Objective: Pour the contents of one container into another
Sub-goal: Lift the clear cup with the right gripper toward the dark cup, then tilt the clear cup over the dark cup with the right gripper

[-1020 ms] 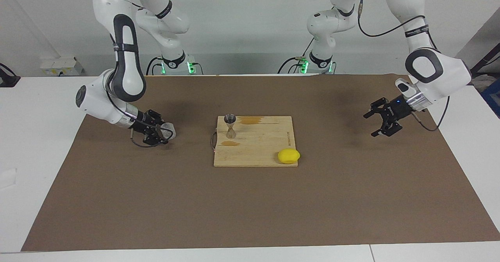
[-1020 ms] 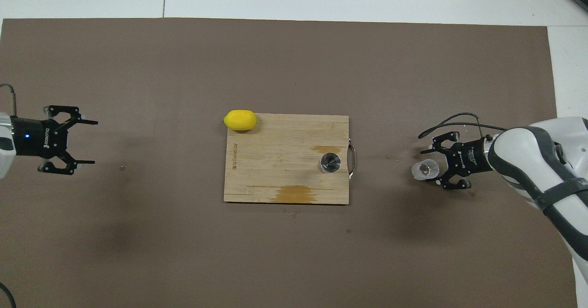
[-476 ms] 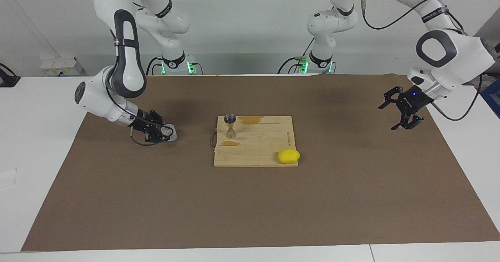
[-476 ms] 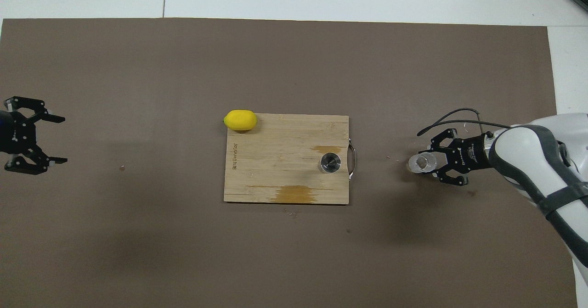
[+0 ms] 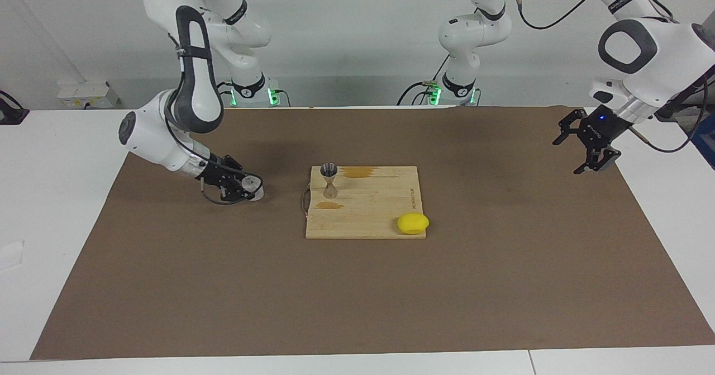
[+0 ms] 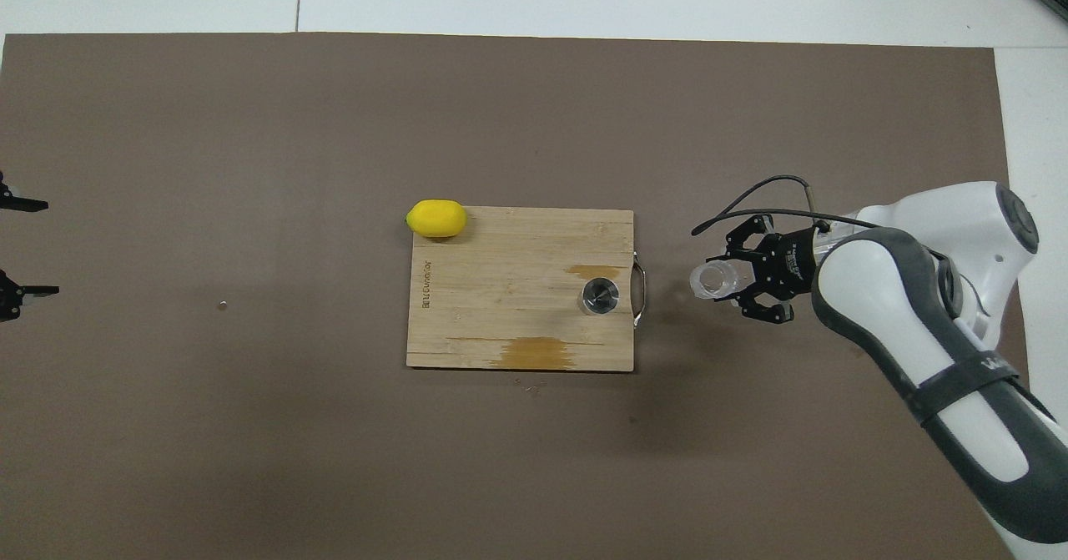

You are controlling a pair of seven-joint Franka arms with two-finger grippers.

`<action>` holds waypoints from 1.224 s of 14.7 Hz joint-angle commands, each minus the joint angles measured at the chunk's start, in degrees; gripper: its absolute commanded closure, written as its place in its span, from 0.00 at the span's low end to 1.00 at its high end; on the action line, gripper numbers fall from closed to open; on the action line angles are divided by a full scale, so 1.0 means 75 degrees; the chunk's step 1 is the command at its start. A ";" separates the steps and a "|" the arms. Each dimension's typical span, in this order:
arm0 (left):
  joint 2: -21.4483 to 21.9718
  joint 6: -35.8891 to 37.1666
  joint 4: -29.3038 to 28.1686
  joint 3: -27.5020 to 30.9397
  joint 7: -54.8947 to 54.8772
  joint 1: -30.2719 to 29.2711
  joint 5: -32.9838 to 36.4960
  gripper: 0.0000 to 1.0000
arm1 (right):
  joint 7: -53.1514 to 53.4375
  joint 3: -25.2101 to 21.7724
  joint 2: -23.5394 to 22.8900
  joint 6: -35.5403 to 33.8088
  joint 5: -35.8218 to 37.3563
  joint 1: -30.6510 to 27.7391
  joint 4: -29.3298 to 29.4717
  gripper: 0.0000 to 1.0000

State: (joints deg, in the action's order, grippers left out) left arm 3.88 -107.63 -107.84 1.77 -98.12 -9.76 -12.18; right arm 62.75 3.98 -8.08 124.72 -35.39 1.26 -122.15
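My left gripper (image 5: 593, 150) is rising and drawing back over the mat's edge, fingers spread, holding nothing. The jigger (image 5: 329, 180) stands upright on the cutting board (image 5: 380, 207). At its nine o'clock my right gripper (image 5: 246, 188) clamps the clear cup (image 5: 253, 186); I should carry it level, then tip slowly over the jigger's mouth.

Light was bright and even, falling from above, with no harsh glare. Soft, diffuse shadows lay on the brown mat (image 5: 357, 285): a faint dark patch beneath the right arm (image 6: 918, 326), another near the cutting board (image 6: 517, 289). Both views were sharp, without motion blur. The white counter (image 5: 56, 196) looked slightly washed out at its edges.
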 commanded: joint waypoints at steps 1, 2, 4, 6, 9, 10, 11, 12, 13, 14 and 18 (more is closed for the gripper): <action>-0.0002 -0.0507 0.0140 -0.0072 0.0157 0.0305 0.0230 0.00 | 0.0712 -0.0027 0.0058 0.0140 0.0509 0.0428 0.0196 1.00; 0.0010 -0.0706 0.0117 -0.0072 0.0180 0.0317 0.0242 0.00 | 0.1121 -0.0016 0.0058 0.0140 0.0952 0.0523 0.0348 1.00; 0.0021 -0.0778 0.0140 -0.0131 0.0610 0.0375 0.0661 0.00 | 0.2082 0.0008 0.0035 0.0117 0.1890 0.0873 0.0629 1.00; 0.0033 -0.0674 0.0152 -0.0143 0.2024 0.0527 0.0757 0.00 | 0.2577 0.0008 0.0011 0.0047 0.2279 0.1097 0.0852 1.00; 0.0057 -0.0346 0.0467 -0.0154 0.3667 0.0528 0.0746 0.00 | 0.2975 -0.0004 0.0046 -0.0269 0.2443 0.1343 0.1157 1.00; 0.0057 -0.0229 0.0585 -0.0154 0.4206 0.0528 0.0746 0.00 | 0.3220 0.0008 0.0046 -0.0386 0.2688 0.1425 0.1286 1.00; 0.0057 -0.0054 0.0702 -0.0166 0.4826 0.0539 0.0746 0.00 | 0.3513 0.0020 0.0035 -0.0434 0.2923 0.1519 0.1403 1.00; 0.0057 0.0145 0.0761 -0.0166 0.5552 0.0540 0.0757 0.00 | 0.3701 0.0008 0.0046 -0.0504 0.3076 0.1624 0.1485 1.00; 0.0057 0.0298 0.0843 -0.0189 0.6255 0.0540 0.0757 0.00 | 0.3854 0.0008 0.0035 -0.0702 0.3228 0.1730 0.1649 1.00; 0.0057 0.0404 0.0902 -0.0271 0.6854 0.0540 0.0757 0.00 | 0.3948 0.0020 0.0035 -0.0913 0.3416 0.1742 0.1813 1.00; 0.0057 0.0616 0.0937 -0.0283 0.8740 0.0540 0.0757 0.00 | 0.4405 0.0031 0.0046 -0.1231 0.4072 0.2175 0.2072 1.00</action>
State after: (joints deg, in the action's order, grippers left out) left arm 4.02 -104.80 -101.55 -0.65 -40.36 -6.27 -7.75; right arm 93.07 4.11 -7.97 116.81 -7.75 16.09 -107.67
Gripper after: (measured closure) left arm 0.000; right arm 0.502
